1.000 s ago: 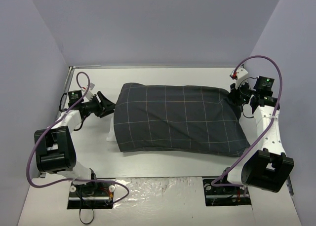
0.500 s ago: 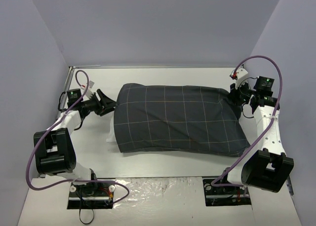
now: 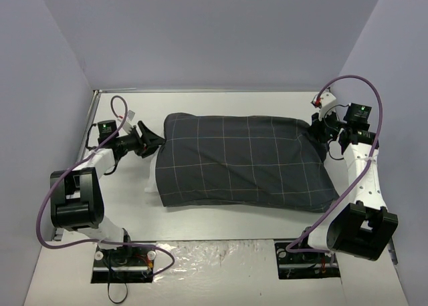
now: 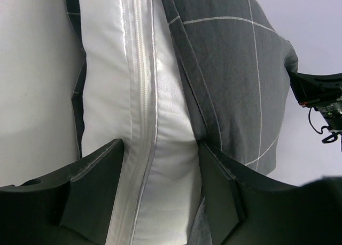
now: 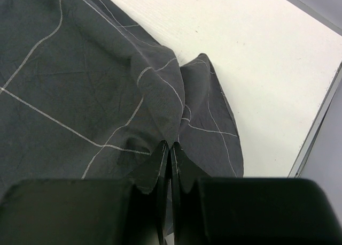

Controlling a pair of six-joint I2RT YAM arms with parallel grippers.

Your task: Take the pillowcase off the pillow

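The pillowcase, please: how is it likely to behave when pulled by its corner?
Probably floppy: the pillowcase bunches into folds at the shut right pincer. Likely light, as it wrinkles freely. It may drag on the plump pillow filling it.

i see a white table [image 3: 221, 102]. one item lies directly on it, at mid-table: the pillow [image 3: 151, 179], long side running left to right, sheathed almost fully in the pillowcase [image 3: 247, 159]. only its left end shows white. a crinkled shiny strip [image 3: 221, 252] covers the near edge.
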